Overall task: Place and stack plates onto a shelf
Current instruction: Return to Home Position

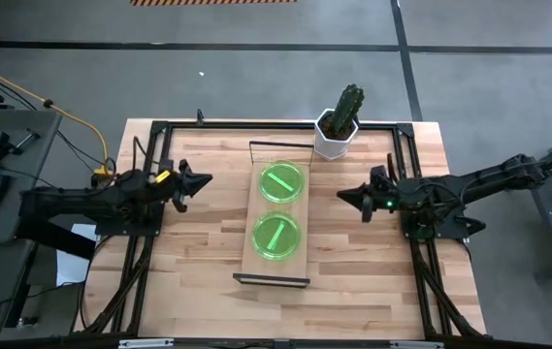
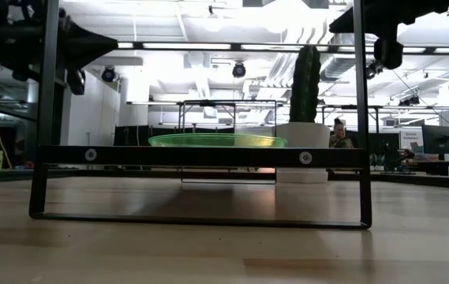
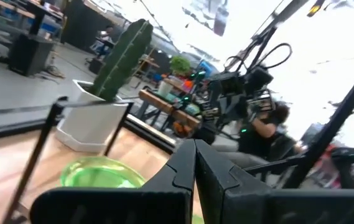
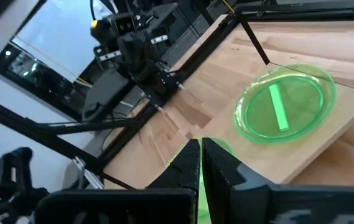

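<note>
Seemingly done: plates sit at two spots on the shelf, between my left gripper and right gripper, both empty, fingers together; I'd judge only homing remains.

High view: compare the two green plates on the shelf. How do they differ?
The far plate lies by the cactus pot; the near plate lies at the other end of the shelf. The far plate's bar slants shallowly, the near plate's more steeply. Both are round, translucent green, lying flat.
</note>
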Available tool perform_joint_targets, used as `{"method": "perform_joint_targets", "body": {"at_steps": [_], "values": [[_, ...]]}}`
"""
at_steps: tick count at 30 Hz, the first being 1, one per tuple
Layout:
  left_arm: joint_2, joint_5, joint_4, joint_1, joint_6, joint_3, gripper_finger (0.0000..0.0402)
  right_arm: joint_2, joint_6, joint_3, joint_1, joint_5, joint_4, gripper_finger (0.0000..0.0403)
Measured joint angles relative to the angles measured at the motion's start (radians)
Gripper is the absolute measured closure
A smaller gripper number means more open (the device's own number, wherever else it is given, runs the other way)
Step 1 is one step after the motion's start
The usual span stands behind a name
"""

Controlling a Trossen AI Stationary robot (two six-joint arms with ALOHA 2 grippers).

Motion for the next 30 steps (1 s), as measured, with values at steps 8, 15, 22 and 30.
{"method": "perform_joint_targets", "body": {"at_steps": [8, 15, 22, 30], "values": [[-0.096, 0.026, -0.056, -0.097, -0.02, -0.045, 0.0401, -0.012, 0.056, 0.0, 0.0, -0.006, 0.0, 0.0403], [-0.098, -0.037, -0.126, -0.181, 0.027, -0.044, 0.0401, -0.016, 0.056, 0.0, 0.001, -0.014, 0.0, 0.0403], [-0.107, -0.038, -0.073, -0.185, 0.04, -0.044, 0.0401, -0.052, -0.006, 0.0, 0.001, -0.039, -0.001, 0.0403], [-0.106, -0.038, -0.096, -0.185, -0.1, -0.044, 0.0401, -0.161, -0.171, -0.066, 0.001, -0.119, 0.009, 0.0403]]}}
